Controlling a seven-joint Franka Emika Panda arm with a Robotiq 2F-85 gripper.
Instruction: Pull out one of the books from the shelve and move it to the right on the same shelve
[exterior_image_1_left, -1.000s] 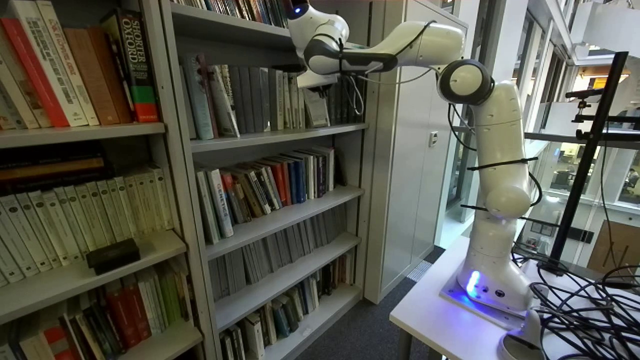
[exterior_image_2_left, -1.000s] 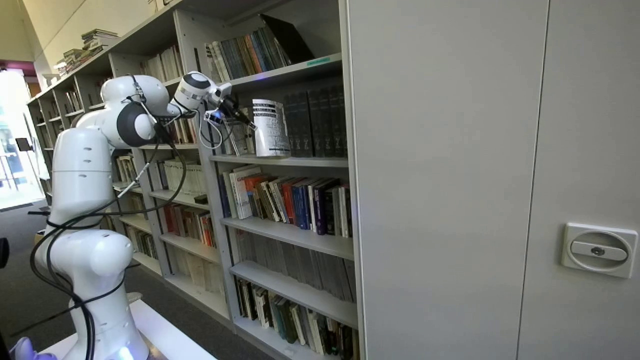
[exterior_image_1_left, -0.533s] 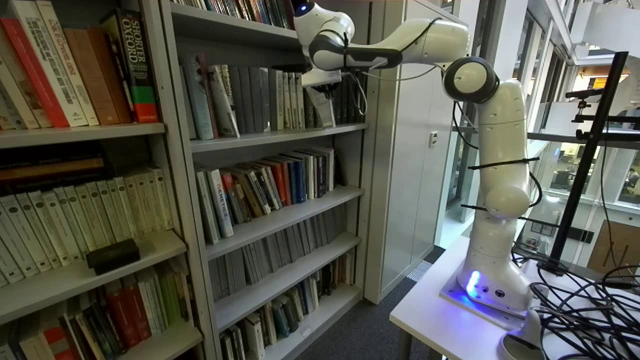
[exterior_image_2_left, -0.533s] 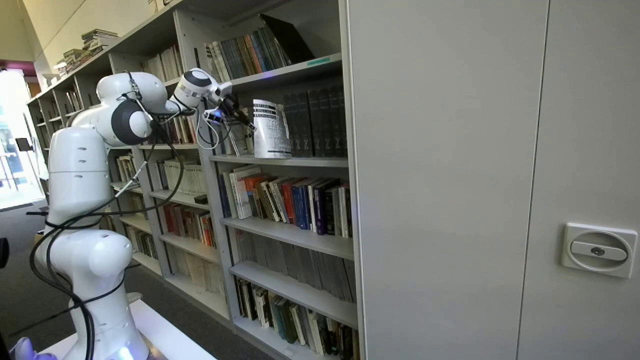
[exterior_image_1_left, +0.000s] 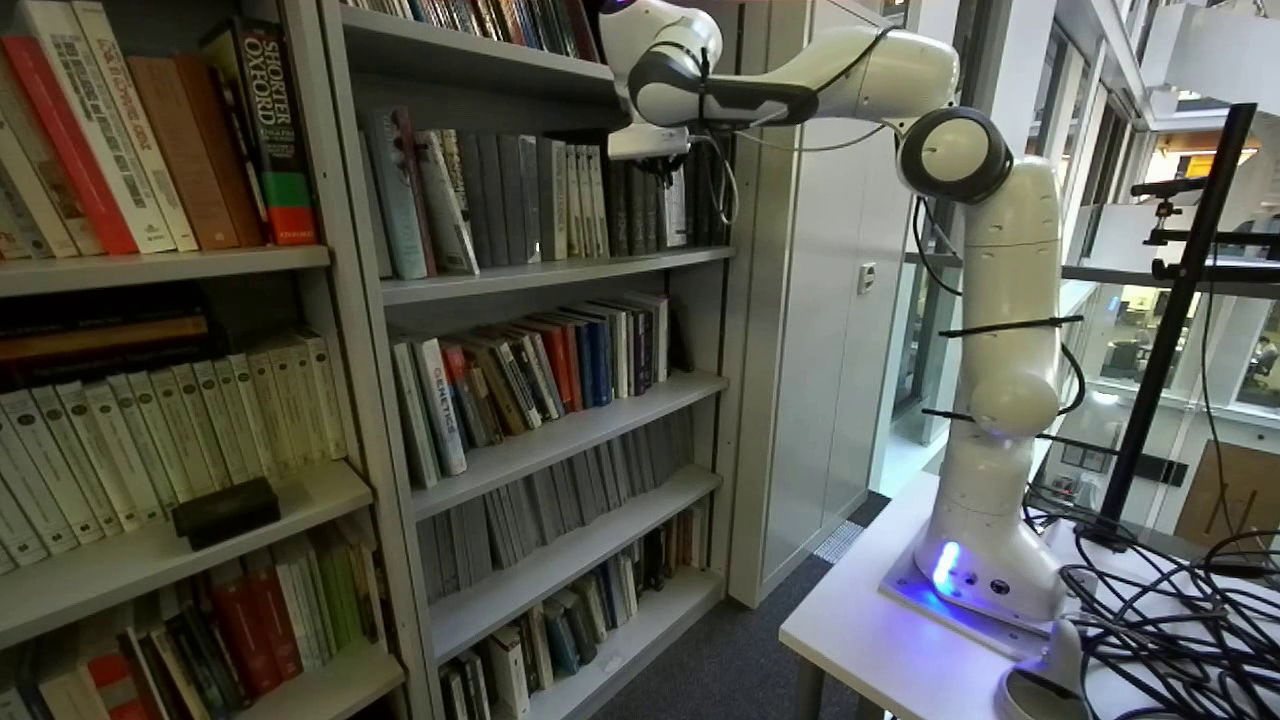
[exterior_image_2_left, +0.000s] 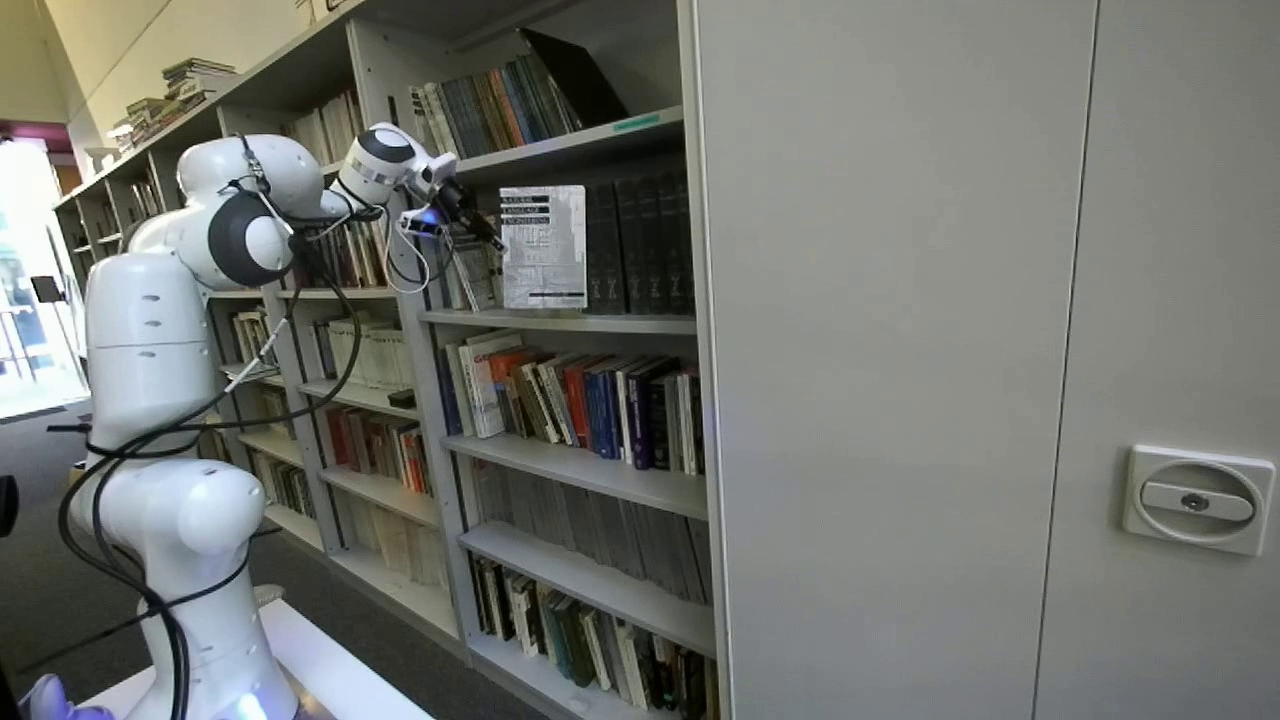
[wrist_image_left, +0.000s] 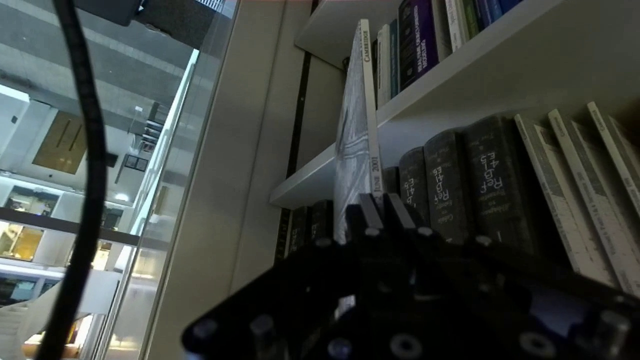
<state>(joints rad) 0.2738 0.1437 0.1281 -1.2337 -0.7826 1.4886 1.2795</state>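
Here, the slim, pale-grey book (exterior_image_2_left: 545, 250), black-barred near the top, is pinched upright in the nearly closed claw (wrist_image_left: 383, 204).

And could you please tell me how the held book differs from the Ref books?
The held book is thin; the Ref books are thicker. The held book is pale, the Ref books nearly black. The held book is pinched in the gripper; the Ref books stand in a row on the shelf. Both have lettering on their spines.
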